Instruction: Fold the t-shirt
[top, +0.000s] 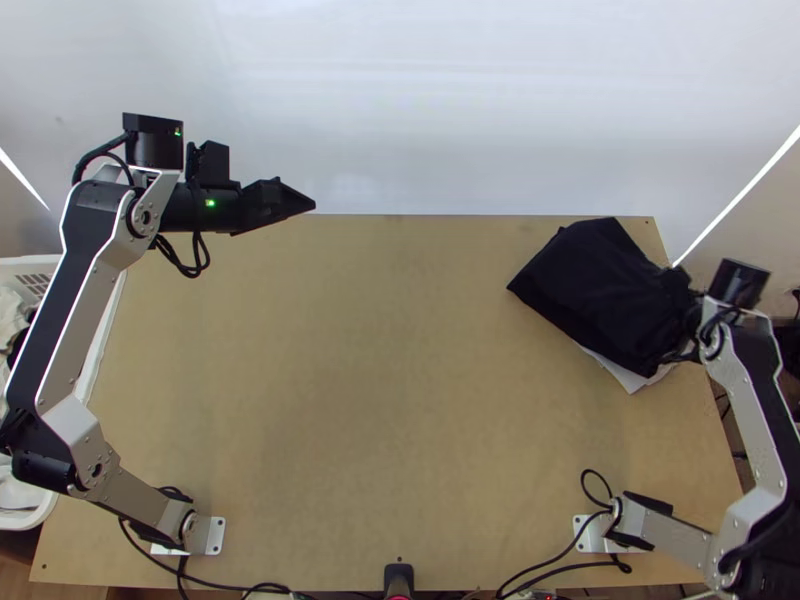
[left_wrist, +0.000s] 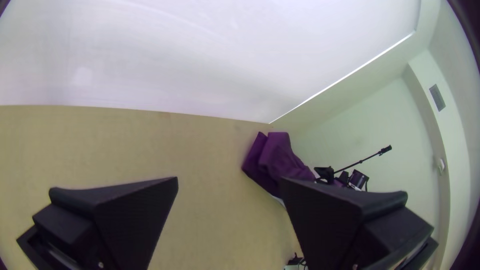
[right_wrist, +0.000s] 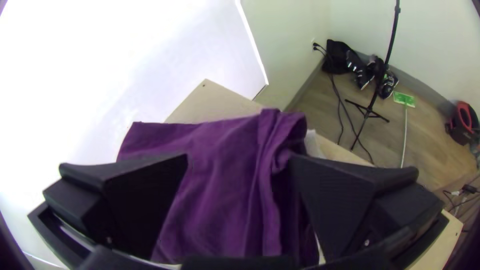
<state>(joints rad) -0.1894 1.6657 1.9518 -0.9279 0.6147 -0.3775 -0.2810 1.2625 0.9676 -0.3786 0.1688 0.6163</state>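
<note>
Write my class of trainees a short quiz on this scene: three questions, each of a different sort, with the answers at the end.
1. Where on the table does the dark cloth lie?
A) near left corner
B) far right corner
C) middle

2. True or false: the left gripper and the right gripper are both open.

3. Fill the gap: the white basket stands beside the table's ____ side, seen from the robot.

Key: 1 B; 2 true; 3 left
</note>
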